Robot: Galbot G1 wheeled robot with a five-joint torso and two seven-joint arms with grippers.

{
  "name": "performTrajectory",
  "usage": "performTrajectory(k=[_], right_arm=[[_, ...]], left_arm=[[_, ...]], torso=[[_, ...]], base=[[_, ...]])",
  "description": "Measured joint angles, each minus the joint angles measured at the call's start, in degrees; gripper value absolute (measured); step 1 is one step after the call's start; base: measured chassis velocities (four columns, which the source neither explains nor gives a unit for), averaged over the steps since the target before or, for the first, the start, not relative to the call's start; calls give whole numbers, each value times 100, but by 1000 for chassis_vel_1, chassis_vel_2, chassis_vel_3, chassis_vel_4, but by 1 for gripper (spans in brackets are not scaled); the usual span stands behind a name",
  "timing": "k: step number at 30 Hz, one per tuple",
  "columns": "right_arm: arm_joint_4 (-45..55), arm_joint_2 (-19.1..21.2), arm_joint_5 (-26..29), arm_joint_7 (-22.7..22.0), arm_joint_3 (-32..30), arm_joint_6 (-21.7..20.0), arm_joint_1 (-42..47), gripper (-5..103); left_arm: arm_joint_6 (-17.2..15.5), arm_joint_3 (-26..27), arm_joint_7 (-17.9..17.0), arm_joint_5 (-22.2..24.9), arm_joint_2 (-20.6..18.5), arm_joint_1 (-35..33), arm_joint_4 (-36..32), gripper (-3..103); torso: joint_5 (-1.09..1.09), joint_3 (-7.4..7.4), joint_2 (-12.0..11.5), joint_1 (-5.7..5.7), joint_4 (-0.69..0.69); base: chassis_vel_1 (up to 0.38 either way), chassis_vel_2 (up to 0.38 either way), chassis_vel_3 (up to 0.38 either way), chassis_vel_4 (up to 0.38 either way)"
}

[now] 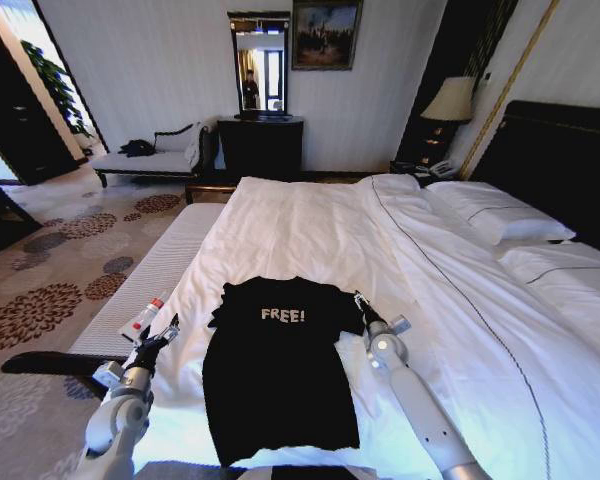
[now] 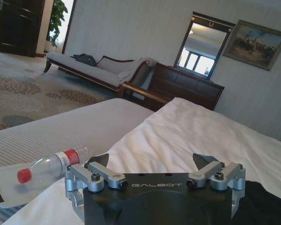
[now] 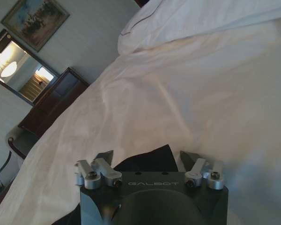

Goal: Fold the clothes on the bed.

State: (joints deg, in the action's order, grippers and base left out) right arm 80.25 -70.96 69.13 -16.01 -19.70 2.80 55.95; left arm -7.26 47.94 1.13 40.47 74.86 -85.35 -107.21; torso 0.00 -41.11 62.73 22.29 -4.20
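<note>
Shirt (image 1: 280,370) lies flat at the bed's (image 1: 310,225) 6 o'clock edge, both grippers (left (image 1: 164,331), right (image 1: 361,301)) open beside its sleeves, so looks like pre-grasp; next needs pinching fabric.

Black T-shirt (image 1: 280,375) flat on bed (image 1: 320,225)

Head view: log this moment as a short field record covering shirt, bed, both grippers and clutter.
shirt: black T-shirt lying flat, "FREE!" facing up, unfolded
bed: white bed, shirt near its foot end
left gripper: open, beside the shirt's left sleeve
right gripper: open, at the shirt's right sleeve
clutter: red-capped bottle by the left gripper
</note>
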Motion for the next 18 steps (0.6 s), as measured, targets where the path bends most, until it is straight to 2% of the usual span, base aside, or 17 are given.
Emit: performTrajectory(k=[4, 6, 10, 11, 13, 15, 16, 18], right_arm=[[9, 36, 1, 40, -45, 173, 32, 61], [10, 41, 1, 45, -53, 197, 36, 61], [15, 37, 6, 57, -59, 225, 43, 38], [15, 37, 6, 57, -59, 225, 43, 38], [19, 25, -1, 59, -50, 226, 58, 28], [20, 21, -9, 61, -44, 226, 66, 28], [23, 16, -16, 67, -37, 227, 76, 16], [32, 15, -16, 73, -35, 230, 83, 16]], left_arm=[[22, 12, -13, 10, 12, -8, -1, 100], [22, -3, -15, 8, 30, -4, -1, 100], [22, -31, -18, -6, 48, 6, 0, 100], [22, -31, -18, -6, 48, 6, 0, 100], [22, -31, -19, -6, 31, 10, 20, 100], [22, -29, -19, -6, 23, 12, 30, 100], [22, -26, -21, -3, 13, 15, 45, 100], [22, -24, -22, -1, 9, 20, 58, 100]], torso=[[-1, 0, 0, 0, -1], [0, 0, 0, 0, -2], [-1, 0, 0, 0, -1], [-1, 0, 0, 0, -1], [-1, 0, 0, 0, -1], [0, 0, 0, 0, -1], [0, 0, 0, 0, -1], [0, 0, 0, 0, -1]], base=[[0, 0, 0, 0], [0, 0, 0, 0], [0, 0, 0, 0], [0, 0, 0, 0], [0, 0, 0, 0], [0, 0, 0, 0], [0, 0, 0, 0], [0, 0, 0, 0]])
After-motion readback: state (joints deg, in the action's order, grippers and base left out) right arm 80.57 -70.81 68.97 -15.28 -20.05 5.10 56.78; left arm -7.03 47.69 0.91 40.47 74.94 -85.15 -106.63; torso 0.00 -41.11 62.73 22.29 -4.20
